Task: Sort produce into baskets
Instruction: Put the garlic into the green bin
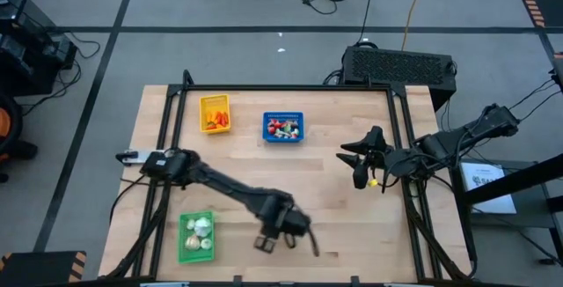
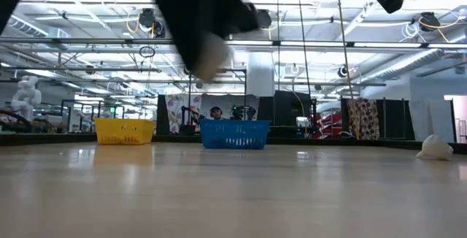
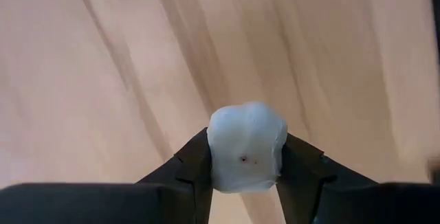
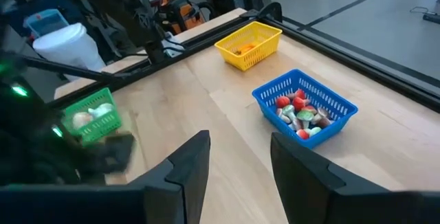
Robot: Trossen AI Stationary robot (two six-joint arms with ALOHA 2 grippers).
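At the near edge of the counter [image 1: 352,225] we see the left tool [image 1: 274,239] pinching a whitish garlic-like bulb [image 3: 246,146] between its two dark fingers [image 3: 196,169] (the wrist view shows the bulb wedged squarely between them, bare wood behind it). Just beside that arm, toward the near left corner, sits the green basket [image 1: 183,250] with several pale bulbs [image 1: 202,227] already in it. A lone whitish piece [image 2: 435,148] shows in the low view, lying on the wood at the right. Farther back, on the right side, the right tool [image 1: 360,165] hangs above the counter with its fingers spread and nothing between them. Beyond it, toward the far edge, the blue basket [image 1: 270,136] holds red-and-white pieces [image 1: 283,128], and to its left, apart from it, the yellow basket [image 1: 203,102] holds orange carrot-like pieces [image 1: 216,120].
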